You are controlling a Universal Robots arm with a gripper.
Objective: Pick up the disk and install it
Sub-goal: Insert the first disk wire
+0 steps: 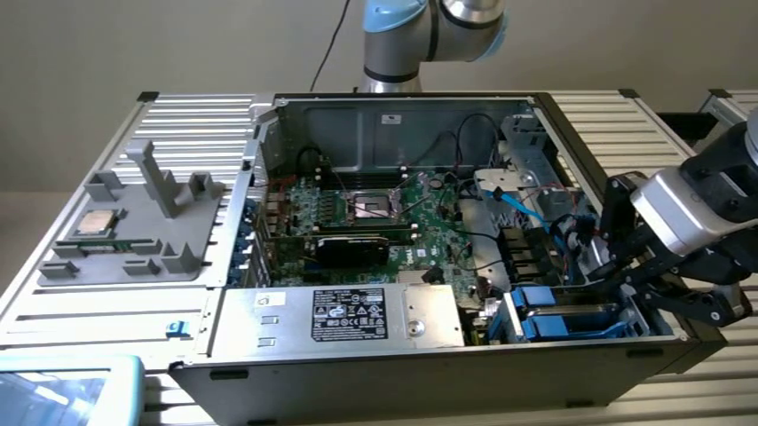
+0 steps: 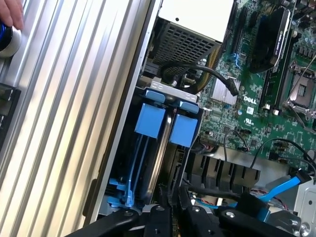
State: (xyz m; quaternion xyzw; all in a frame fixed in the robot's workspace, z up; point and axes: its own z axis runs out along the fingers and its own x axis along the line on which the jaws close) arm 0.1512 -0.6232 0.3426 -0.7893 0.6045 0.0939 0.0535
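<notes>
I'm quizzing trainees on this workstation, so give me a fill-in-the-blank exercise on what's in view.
1. The carriers standing in the case are ___.
2. The gripper is at the case's end on the exterior view's ___.
3. The chip lies on a grey tray on the exterior view's ___ of the case.
4. The silver box bears a ___ label.
Missing: blue; right; left; black.

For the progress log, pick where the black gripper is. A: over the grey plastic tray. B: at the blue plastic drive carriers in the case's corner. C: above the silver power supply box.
B: the black gripper hangs right by the blue plastic drive carriers, at the exterior view's right.
</notes>
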